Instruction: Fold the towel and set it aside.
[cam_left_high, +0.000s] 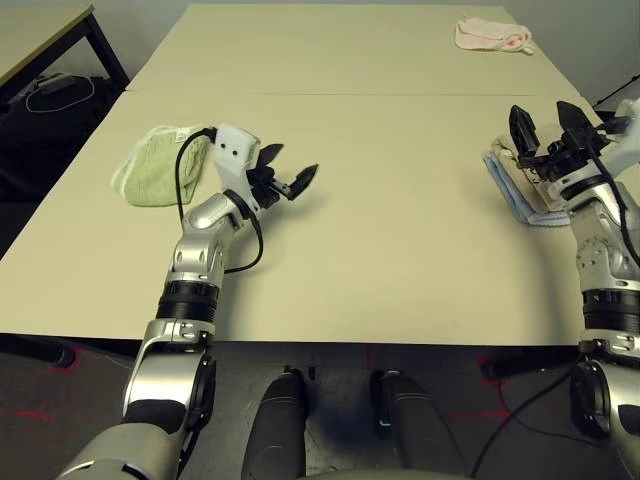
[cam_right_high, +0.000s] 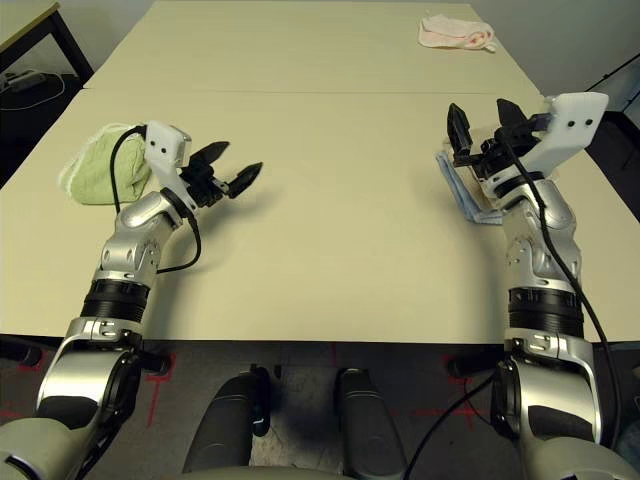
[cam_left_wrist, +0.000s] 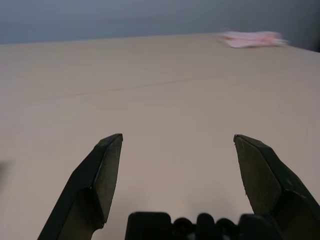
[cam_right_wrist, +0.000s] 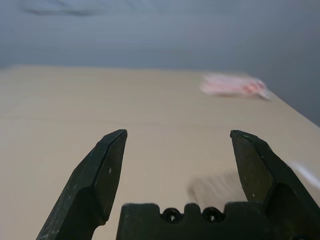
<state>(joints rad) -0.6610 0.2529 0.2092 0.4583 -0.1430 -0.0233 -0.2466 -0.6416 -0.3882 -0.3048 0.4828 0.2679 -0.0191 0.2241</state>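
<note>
Both grippers, left (cam_left_high: 290, 176) and right (cam_right_high: 479, 122), fingers wide and empty; right hovers above folded beige towel (cam_left_high: 520, 176), could snag and unfold it.

Head stereo pair looks forward and down from above the near edge of the desk (cam_left_high: 400, 250), both eyes covering the same desktop, slightly offset sideways. Each wrist cam sits low behind its own jaws, looking out flat across the desk; both catch the pink cloth (cam_left_wrist: 252, 39) at the far end.

Left claw (cam_left_wrist: 177, 145) spread wide over bare table (cam_left_wrist: 150, 100); pink cloth (cam_left_wrist: 252, 39) far off.
</note>
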